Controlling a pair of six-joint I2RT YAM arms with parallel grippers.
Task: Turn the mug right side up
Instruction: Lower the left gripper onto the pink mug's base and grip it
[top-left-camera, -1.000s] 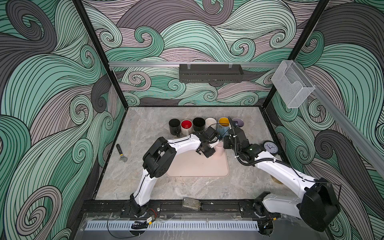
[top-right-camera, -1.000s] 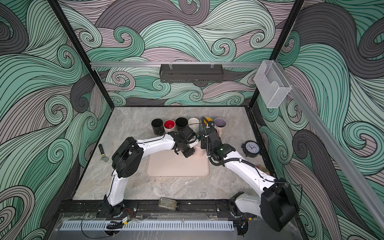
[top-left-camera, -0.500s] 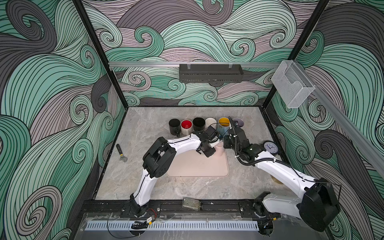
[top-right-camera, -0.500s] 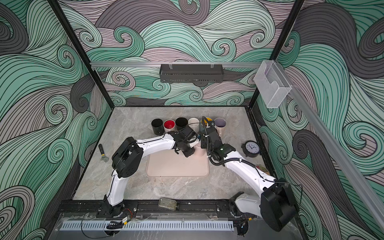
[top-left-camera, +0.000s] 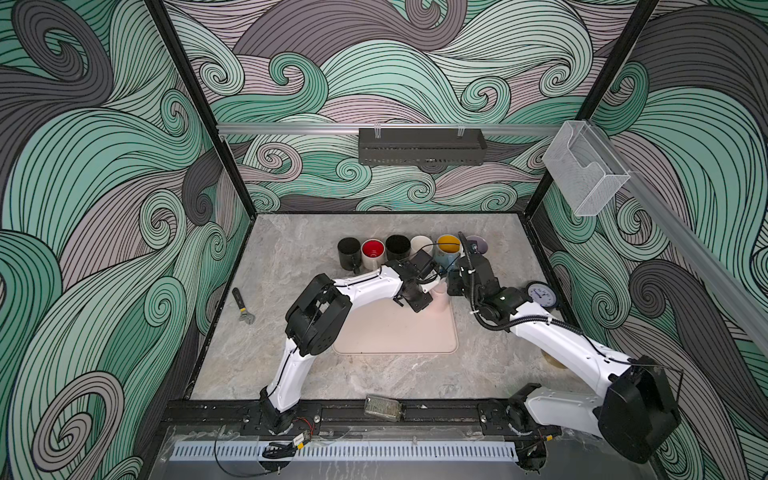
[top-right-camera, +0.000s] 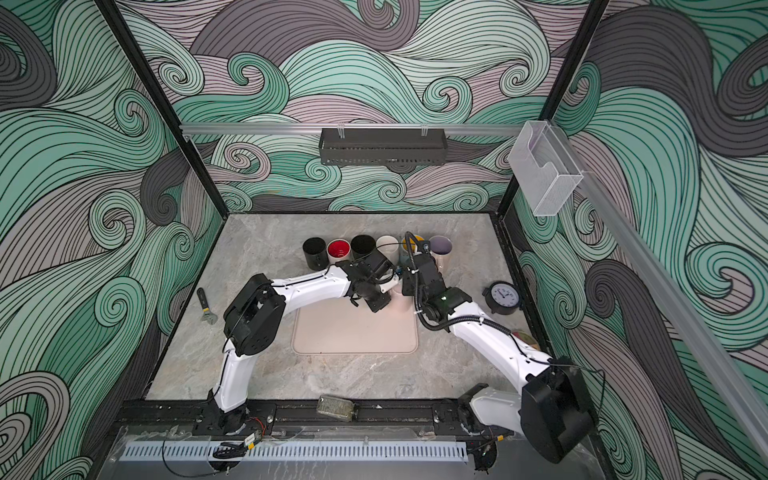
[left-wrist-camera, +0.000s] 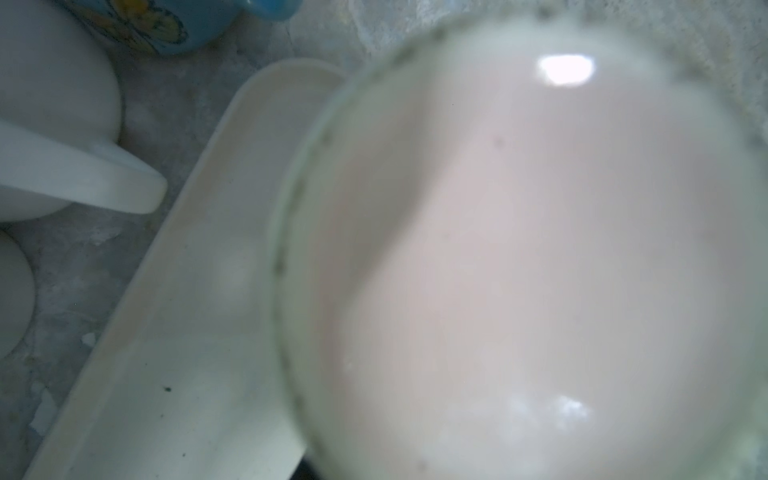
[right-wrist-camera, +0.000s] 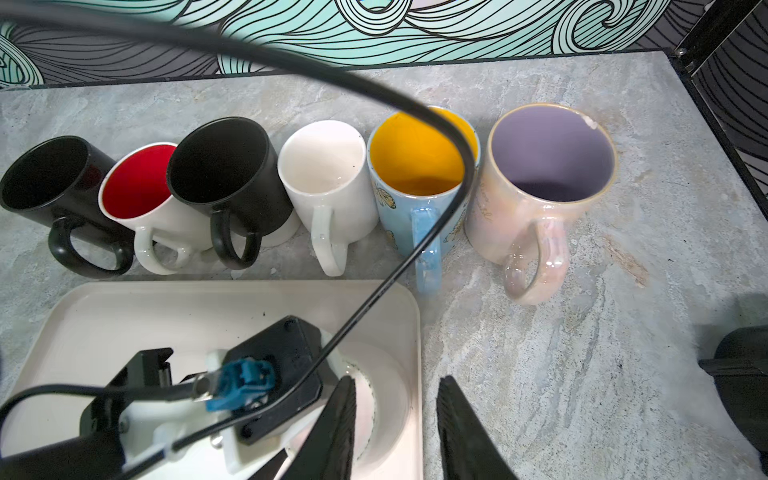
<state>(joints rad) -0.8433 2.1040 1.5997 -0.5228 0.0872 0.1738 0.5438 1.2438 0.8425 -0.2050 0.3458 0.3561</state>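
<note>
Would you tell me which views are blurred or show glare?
Left wrist view: the pale pink glossy mug fills the frame, out of focus, with two glare spots. Right wrist view: the row of upright mugs is sharp. Both top views: sharp, evenly lit.

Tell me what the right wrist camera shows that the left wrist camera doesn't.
Only the right wrist view: the red-lined mug, the lavender-lined mug and the right gripper's black fingers, standing apart. Only the left wrist view: a blurred close-up of the pale mug filling most of the frame. Both: that mug, the tray, the blue mug and the marble table.
</note>
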